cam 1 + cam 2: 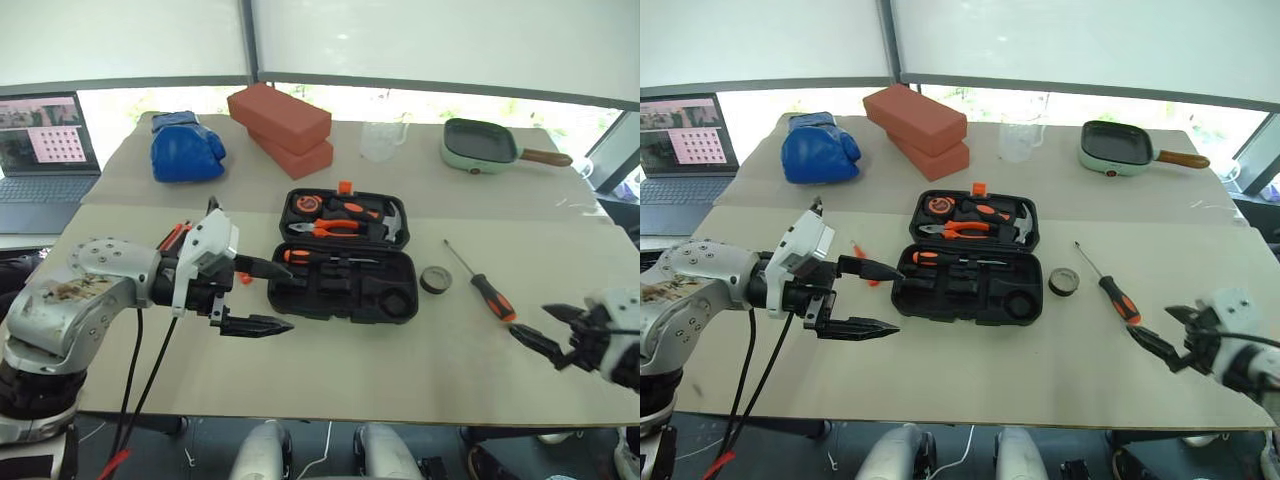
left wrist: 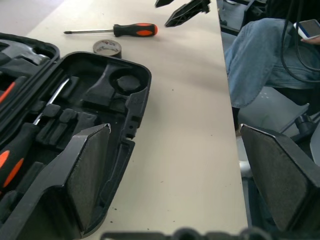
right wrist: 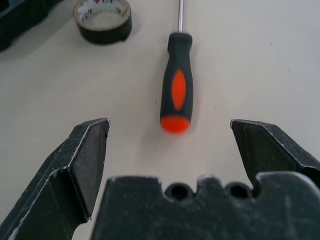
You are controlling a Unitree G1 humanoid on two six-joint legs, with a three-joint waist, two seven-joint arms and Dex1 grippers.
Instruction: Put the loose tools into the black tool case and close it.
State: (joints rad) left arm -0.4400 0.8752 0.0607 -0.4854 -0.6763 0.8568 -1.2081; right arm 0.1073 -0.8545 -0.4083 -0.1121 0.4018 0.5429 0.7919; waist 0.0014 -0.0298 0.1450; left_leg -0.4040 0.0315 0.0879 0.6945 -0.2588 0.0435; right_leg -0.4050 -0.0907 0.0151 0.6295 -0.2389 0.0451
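Nearest the head camera, the left hand (image 1: 262, 297) hangs over the counter (image 1: 400, 370) just left of the black tool case (image 1: 345, 285), fingers spread apart, holding nothing, pointing toward the case. Right hand (image 1: 545, 330) low at the counter's near right edge, fingers wide apart, empty, aimed at the butt end of the loose screwdriver (image 1: 482, 284); the right wrist view has the orange-and-black handle lying between the two fingers but not touched. Small black tape roll (image 1: 435, 279) lies on the counter between case and screwdriver, just beside the case's right side. Case lies open and flat mid-counter; far half holds orange-handled pliers (image 1: 325, 227) and a hammer (image 1: 391, 222), near half holds one long screwdriver (image 1: 325, 257) in its slot, other recesses bare. A small orange item (image 1: 861, 251) sits left of the case, partly hidden, cannot tell what it is. Behind: two stacked red bricks (image 1: 280, 128), blue boxing glove (image 1: 185, 147), clear jug (image 1: 381, 140), green pan (image 1: 482, 146), laptop (image 1: 45, 160).
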